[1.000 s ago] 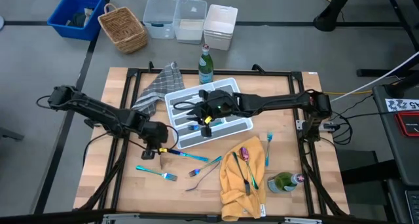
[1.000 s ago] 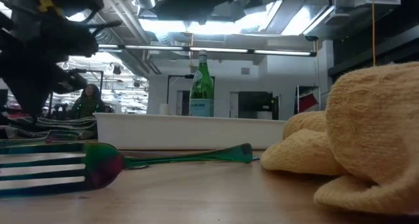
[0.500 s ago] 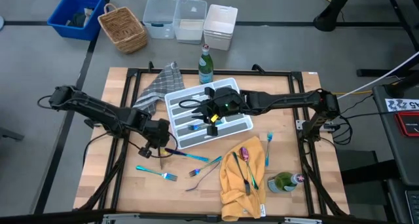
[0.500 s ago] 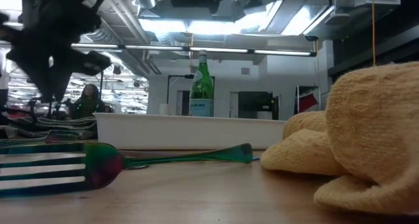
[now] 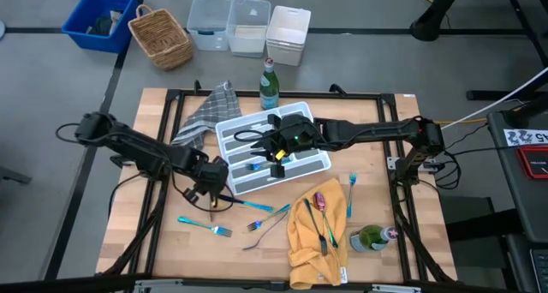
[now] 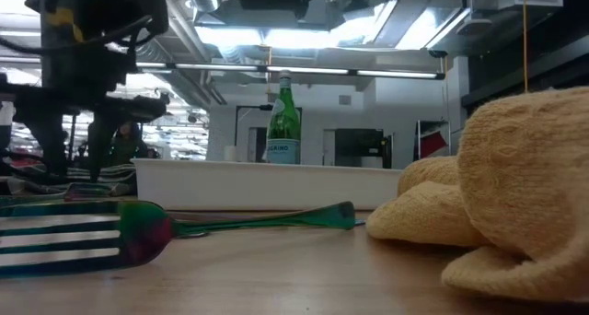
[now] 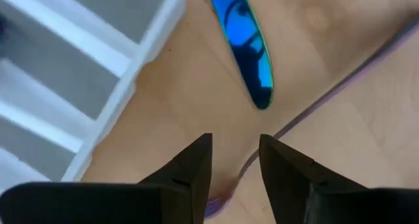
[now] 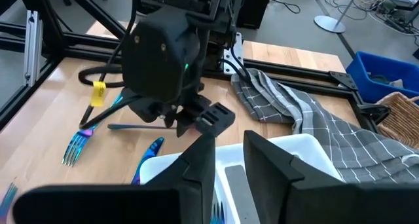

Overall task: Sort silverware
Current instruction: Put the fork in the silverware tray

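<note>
The left tool (image 5: 211, 195) stands over the bare wood of the counter (image 5: 154, 250) just off the near left corner of the white divided tray (image 5: 318, 163). Its two dark fingers (image 7: 190, 168) are parted with a clear gap and hold nothing. In the left wrist view a slim purplish handle (image 7: 334, 93) runs along the wood under that gap, and a blue iridescent knife blade (image 7: 245, 44) lies just beyond the fingertips, beside the tray wall.

The right tool (image 5: 272, 152) hangs over the middle of the tray. In the right wrist view its fingers (image 8: 196, 162) stand slightly apart above the tray with nothing seen between them; I cannot tell more than that.

Silverware is scattered as follows. One blue piece (image 5: 253, 165) lies inside the tray. A blue knife (image 5: 248, 204) lies on the wood near the left tool. A teal fork (image 5: 205, 225) lies to the near left of it, and a purplish fork (image 5: 267, 222) just right of that. A spoon (image 5: 319, 200) and a dark piece (image 5: 325, 233) rest on the yellow cloth (image 5: 315, 242), and a teal fork (image 5: 351, 193) lies at the cloth's right edge.

A green bottle (image 5: 271, 83) stands upright just beyond the far edge of the tray, and a grey checked cloth (image 5: 205, 113) lies to the tray's far left.
</note>
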Controlling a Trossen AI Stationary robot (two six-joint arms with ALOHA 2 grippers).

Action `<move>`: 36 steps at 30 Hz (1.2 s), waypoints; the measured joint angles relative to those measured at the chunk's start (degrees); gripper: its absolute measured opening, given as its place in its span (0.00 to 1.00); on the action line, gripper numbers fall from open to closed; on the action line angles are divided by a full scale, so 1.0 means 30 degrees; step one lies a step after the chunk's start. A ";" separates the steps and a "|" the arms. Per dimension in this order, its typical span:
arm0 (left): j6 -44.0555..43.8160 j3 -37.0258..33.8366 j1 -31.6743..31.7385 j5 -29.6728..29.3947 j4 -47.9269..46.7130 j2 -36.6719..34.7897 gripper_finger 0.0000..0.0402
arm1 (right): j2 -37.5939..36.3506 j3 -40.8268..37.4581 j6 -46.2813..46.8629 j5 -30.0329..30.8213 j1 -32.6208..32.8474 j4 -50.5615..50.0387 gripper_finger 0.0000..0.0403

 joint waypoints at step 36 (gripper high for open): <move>0.3630 -0.1843 0.0000 0.0439 0.0600 0.0334 0.29 | 0.0027 0.0000 0.0007 -0.0005 -0.0007 -0.0525 0.21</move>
